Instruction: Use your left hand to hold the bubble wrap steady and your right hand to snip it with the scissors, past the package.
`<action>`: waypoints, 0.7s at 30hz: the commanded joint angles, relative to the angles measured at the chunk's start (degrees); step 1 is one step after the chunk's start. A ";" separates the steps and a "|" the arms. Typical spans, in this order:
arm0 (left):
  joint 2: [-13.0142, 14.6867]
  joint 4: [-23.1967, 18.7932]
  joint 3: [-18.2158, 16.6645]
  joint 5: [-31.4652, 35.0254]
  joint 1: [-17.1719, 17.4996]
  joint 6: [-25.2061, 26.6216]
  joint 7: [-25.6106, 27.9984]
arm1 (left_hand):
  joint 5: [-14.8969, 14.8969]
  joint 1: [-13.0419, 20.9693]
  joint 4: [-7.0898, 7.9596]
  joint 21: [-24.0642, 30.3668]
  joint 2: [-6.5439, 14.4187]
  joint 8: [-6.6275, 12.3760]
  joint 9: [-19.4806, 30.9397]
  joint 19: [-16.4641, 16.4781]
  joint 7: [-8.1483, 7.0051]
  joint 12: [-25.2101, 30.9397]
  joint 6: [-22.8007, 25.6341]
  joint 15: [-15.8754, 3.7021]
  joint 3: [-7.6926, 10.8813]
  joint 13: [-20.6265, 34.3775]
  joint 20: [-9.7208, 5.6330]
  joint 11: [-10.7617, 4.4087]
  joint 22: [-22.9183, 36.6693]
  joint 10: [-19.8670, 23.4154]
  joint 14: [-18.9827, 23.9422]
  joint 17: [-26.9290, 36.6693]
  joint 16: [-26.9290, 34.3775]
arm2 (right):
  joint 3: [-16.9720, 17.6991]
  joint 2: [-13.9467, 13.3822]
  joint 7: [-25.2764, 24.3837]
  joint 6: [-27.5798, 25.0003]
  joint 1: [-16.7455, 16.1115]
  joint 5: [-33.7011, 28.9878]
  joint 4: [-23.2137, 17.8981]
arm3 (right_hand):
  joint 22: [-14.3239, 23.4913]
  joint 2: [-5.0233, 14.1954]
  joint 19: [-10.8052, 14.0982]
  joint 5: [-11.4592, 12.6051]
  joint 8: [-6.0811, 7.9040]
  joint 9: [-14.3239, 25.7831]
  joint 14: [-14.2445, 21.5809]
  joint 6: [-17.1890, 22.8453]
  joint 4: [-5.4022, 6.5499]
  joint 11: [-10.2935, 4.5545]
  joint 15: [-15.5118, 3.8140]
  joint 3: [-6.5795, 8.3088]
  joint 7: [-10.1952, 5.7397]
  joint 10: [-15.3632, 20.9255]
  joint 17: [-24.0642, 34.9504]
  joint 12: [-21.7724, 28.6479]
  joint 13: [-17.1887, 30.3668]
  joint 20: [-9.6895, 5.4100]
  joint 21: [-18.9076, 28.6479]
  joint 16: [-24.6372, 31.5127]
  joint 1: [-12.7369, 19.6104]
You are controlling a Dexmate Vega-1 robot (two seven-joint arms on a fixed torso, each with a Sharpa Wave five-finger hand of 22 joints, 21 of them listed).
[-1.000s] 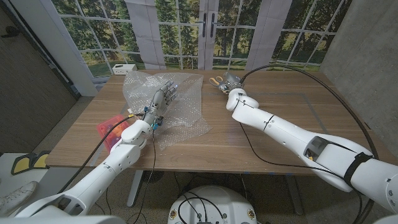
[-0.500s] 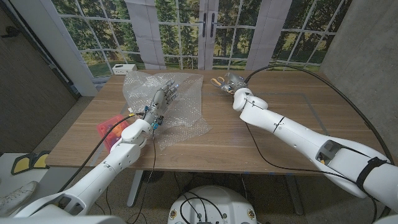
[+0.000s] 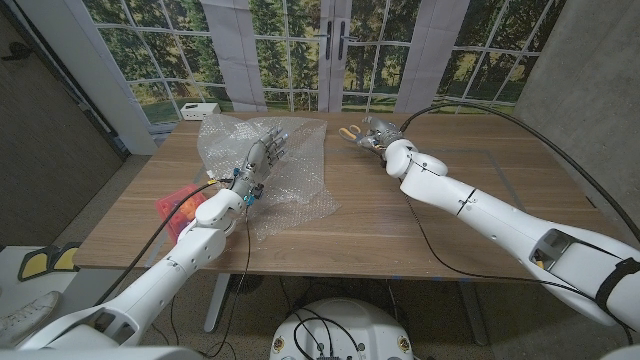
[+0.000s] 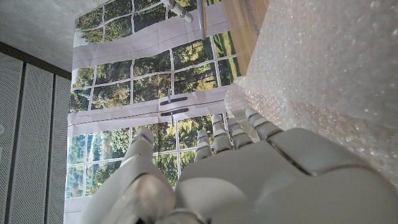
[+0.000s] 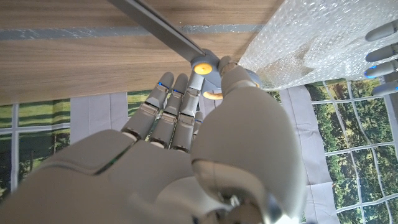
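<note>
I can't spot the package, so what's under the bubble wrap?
The bubble wrap lies crumpled on the table, with the left hand held above it. Wood shows faintly through its thin edges; its folds cover the middle, so no package can be made out.

clear bubble wrap point(image 3: 272, 172); yellow-handled scissors point(image 3: 349, 132); red package point(image 3: 176, 205)

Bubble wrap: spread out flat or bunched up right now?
Partly bunched: the bubble wrap lies spread across the table but rises crumpled at its far end, with the left hand held above it.
</note>
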 commanded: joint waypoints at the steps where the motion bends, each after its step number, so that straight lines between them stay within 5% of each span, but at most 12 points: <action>1: -0.54 0.62 0.26 0.02 -0.45 -0.07 -0.22 | 0.33 0.04 -0.05 0.07 0.60 0.07 0.00 0.15 -0.05 -0.08 0.00 -1.12 -0.23 0.31 -0.05 0.14 0.32 0.32 0.39 0.14 0.02 | 0.15 -3.93 6.29 2.76 0.60 -1.06 -2.98 | 0.05 0.29 -0.10 0.44 0.05 0.06 -0.41 -0.13 0.27 -9.61 -9.32 0.06 -0.03 9.58 0.21 0.54 0.24 -0.27 0.10 -0.32 0.46; 21: -0.84 1.17 0.18 -0.04 -0.43 -0.52 -0.20 | 0.33 0.09 -0.07 0.08 0.67 0.15 0.00 0.18 0.25 -0.06 0.28 -1.13 -0.19 0.31 -0.02 0.07 0.32 0.38 0.47 0.14 0.04 | 0.26 -8.37 12.74 3.52 0.43 -6.74 -8.11 | 0.05 0.49 -0.48 0.59 -0.01 0.08 -0.47 -0.84 0.36 -9.87 -9.45 0.00 -0.35 9.22 0.55 0.85 0.46 -0.35 -0.02 -0.58 0.45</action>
